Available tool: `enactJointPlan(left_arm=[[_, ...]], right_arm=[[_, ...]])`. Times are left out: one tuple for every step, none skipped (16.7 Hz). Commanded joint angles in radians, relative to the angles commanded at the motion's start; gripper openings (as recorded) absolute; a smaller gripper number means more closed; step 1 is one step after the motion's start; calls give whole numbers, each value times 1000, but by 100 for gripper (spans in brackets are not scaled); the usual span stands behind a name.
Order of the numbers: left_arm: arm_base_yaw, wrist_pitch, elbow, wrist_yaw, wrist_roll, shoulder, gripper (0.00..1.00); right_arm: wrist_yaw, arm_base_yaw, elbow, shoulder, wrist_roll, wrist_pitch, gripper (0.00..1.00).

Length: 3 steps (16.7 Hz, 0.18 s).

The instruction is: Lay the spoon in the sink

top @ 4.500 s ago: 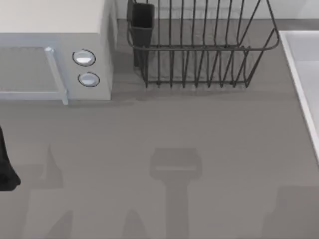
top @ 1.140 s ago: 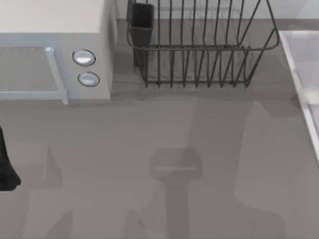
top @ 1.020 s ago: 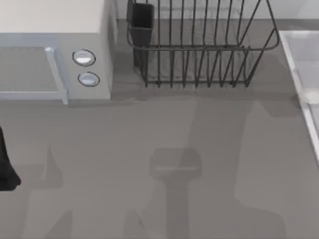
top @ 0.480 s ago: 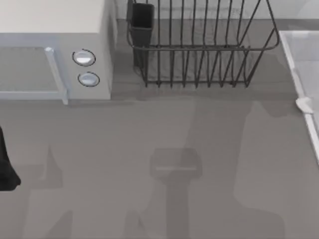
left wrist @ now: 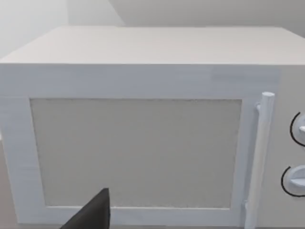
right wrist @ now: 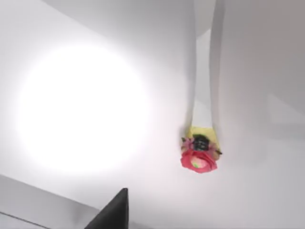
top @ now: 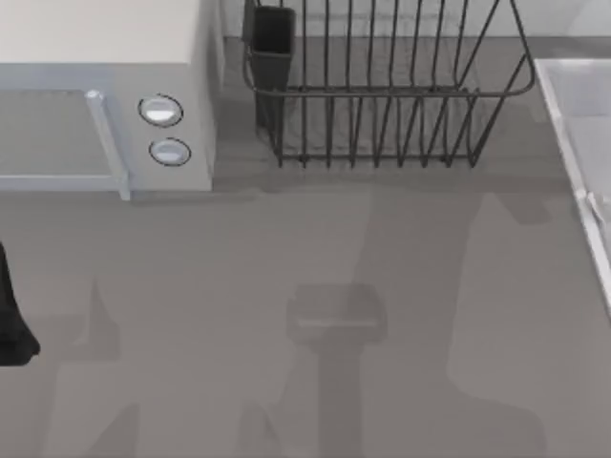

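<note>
The spoon (right wrist: 204, 86) lies inside the sink (right wrist: 81, 119) in the right wrist view. It has a long pale handle that ends in a yellow and red flower ornament (right wrist: 199, 156). One dark fingertip (right wrist: 118, 209) of my right gripper shows well apart from the spoon, with nothing against its inner face and nothing held. In the top view the sink's raised rim (top: 561, 124) runs along the table's right edge, with a small pale bit (top: 584, 198) on it. My left arm (top: 11, 320) is parked at the table's left edge, and its dark fingertip (left wrist: 95, 212) faces the microwave.
A white microwave (top: 95, 95) with two round knobs stands at the back left. A dark wire dish rack (top: 382, 95) stands at the back middle, with a dark cup (top: 272, 38) at its left corner. An arm's shadow falls across the grey table towards the sink.
A broad arm shadow has come over the table's right half. The pale blob at the sink's rim slid a little nearer and shrank to a sliver. The left arm stayed still.
</note>
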Motion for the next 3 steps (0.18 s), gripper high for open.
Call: enactJointPlan(left_arm=[[0,0,0,0,0,0,100],[0,0,0,0,0,0,100],[0,0,0,0,0,0,100]], right_arm=[[0,0,0,0,0,0,100],[0,0,0,0,0,0,100],[0,0,0,0,0,0,100]])
